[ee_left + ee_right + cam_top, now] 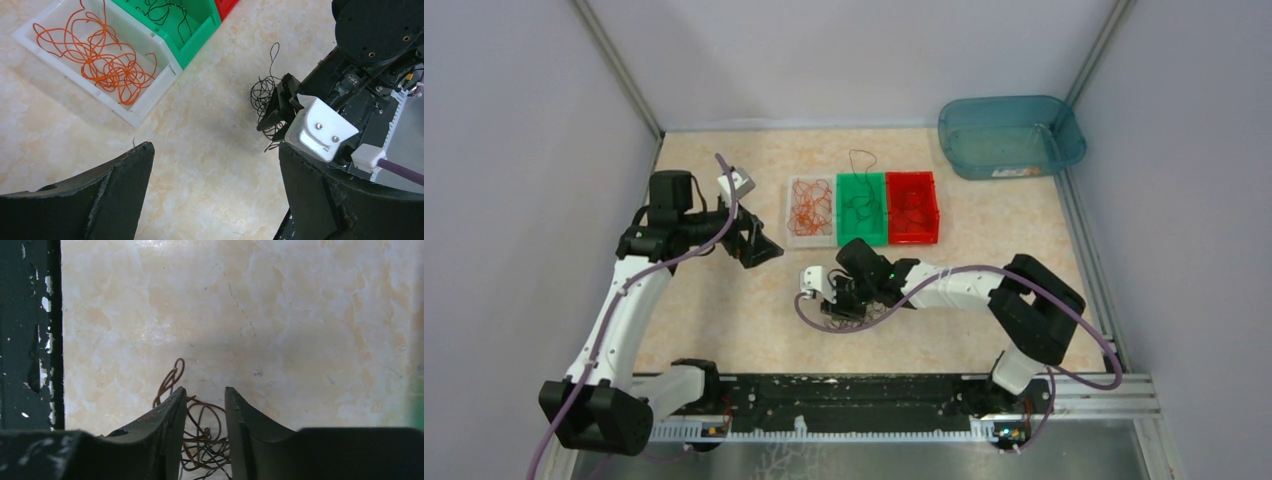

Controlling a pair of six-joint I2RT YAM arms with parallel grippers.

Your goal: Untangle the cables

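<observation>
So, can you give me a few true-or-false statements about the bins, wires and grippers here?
1. The white bin holds orange wires. True.
2. The green bin stands between the white and red bins. True.
3. The left gripper holds a wire. False: it hangs open and empty.
4. The right gripper reaches into the green bin. False: it is open, straddling a dark tangle on the table.
5. The blue tub sits beside the arms' bases. False: it is in the far right corner.
</observation>
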